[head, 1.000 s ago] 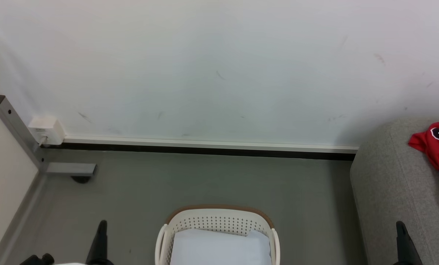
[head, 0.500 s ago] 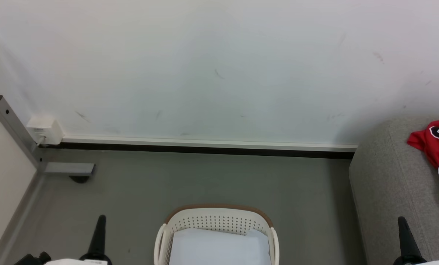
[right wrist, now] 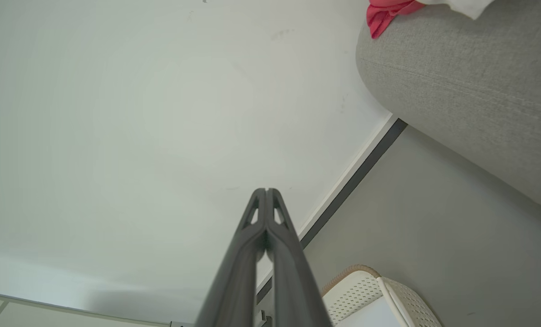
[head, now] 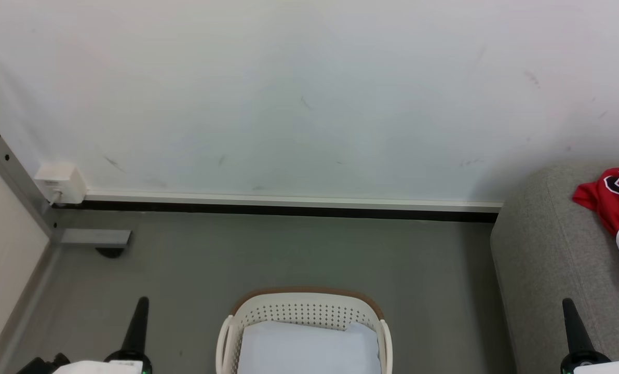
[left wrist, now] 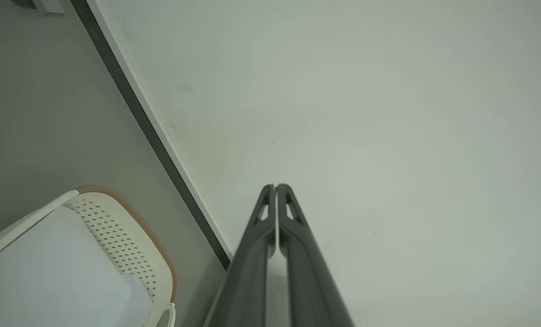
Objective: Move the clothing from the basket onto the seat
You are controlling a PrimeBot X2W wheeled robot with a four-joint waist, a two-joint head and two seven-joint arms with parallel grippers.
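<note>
Motion is slight — left gripper (head: 142, 306) and right gripper (head: 568, 307), both pinched together, reach higher than before.

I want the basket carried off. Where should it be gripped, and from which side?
Probably the side handles of the basket, approached from outside, left and right. Each is a slim loop standing off the wall, thin enough for fingers to close on; the rounded, perforated wall gives no such hold.
</note>
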